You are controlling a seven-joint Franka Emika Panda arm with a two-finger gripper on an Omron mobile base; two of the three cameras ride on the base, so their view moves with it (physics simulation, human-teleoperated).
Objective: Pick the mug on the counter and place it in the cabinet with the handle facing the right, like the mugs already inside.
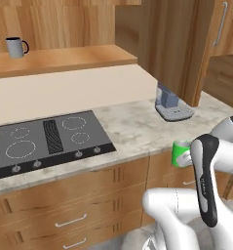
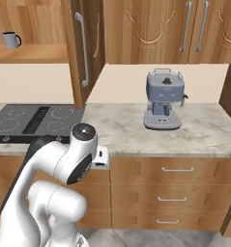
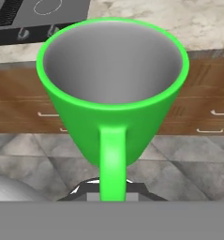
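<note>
In the left base view, the green mug [image 1: 180, 153] is off the counter [image 1: 132, 129], in front of its front edge and beside the white arm, at the level of the top drawers. It is partly hidden by the arm. On the counter there is a dark four-ring hob [image 1: 49, 139] at the left and a grey coffee machine [image 1: 171, 105] at the right, near the wall. Above the hob, the cabinet [image 1: 64, 58] is open, and a grey mug with a dark handle [image 1: 16, 47] stands on its shelf, with the handle to the right.

In the right base view, the arm bends low in front of the drawers [image 2: 175, 185]. The coffee machine stands on the counter, well apart from the hob. The grey mug is in the cabinet at the upper left.

In the hand view, the gripper [image 3: 113, 190] is clenched on the green mug. The handle runs down to the fingers, and the pale grey inside of the mug faces the camera. Behind it are the counter edge, the drawers and the tiled floor [image 3: 33, 159].
</note>
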